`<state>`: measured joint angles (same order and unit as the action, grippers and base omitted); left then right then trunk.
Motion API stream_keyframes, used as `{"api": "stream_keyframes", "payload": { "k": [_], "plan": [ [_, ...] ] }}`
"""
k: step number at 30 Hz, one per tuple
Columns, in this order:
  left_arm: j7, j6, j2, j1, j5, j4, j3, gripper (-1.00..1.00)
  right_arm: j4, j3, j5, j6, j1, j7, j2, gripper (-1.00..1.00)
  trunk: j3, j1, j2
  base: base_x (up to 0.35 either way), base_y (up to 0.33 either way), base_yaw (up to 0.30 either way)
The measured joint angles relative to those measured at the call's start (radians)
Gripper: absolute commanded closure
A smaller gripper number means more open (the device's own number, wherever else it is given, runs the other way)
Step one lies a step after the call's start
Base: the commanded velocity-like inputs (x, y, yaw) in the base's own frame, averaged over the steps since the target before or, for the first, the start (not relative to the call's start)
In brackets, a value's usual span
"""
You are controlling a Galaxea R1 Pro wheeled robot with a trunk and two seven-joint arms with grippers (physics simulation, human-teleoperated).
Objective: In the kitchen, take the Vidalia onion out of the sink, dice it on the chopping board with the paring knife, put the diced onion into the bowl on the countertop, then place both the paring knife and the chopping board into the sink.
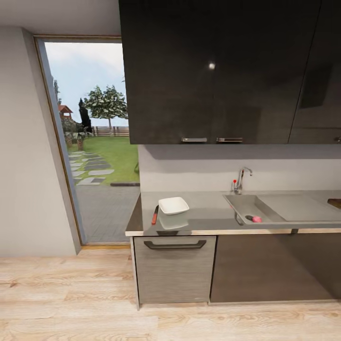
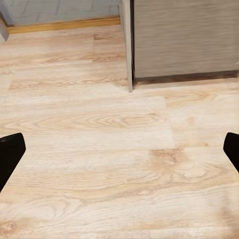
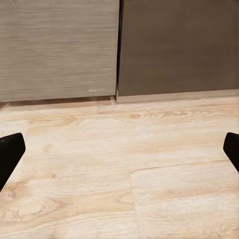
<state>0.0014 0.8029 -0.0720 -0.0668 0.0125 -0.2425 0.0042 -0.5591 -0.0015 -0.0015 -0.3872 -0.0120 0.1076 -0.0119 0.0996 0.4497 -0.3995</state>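
I'm facing a home kitchen: glossy black wall cabinets [image 1: 213, 71], a grey countertop [image 1: 208, 210] with a sink [image 1: 258, 208] and tap [image 1: 241, 179], wood floor [image 1: 71, 293], garden doorway [image 1: 94, 142].

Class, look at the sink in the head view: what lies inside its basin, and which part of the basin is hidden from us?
Inside the sink lies the pinkish Vidalia onion, beside the dark drain. The basin's near wall is hidden behind the countertop front edge.

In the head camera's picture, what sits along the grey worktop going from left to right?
Paring knife → bowl → tap → Vidalia onion in the sink → the drainboard → chopping board at the picture's right edge.
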Motion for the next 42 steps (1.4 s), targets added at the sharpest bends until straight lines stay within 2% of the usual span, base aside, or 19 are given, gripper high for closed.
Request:
{"api": "stream_keyframes", "payload": {
  "k": [11,42],
  "plan": [
    [-0.001,0.001,-0.001,0.0,0.001,0.0,-0.002,-1.0,0.0,0.0,0.0,0.0,0.0,0.0,0.0,-1.0,-0.001,0.0,0.0,0.0,0.0,0.0],
    [-0.001,0.002,-0.002,0.0,0.001,-0.002,-0.001,-1.0,0.0,0.0,0.0,0.001,0.0,0.0,0.0,-1.0,-0.05,0.0,0.0,0.0,0.0,0.0]
  ]
}}
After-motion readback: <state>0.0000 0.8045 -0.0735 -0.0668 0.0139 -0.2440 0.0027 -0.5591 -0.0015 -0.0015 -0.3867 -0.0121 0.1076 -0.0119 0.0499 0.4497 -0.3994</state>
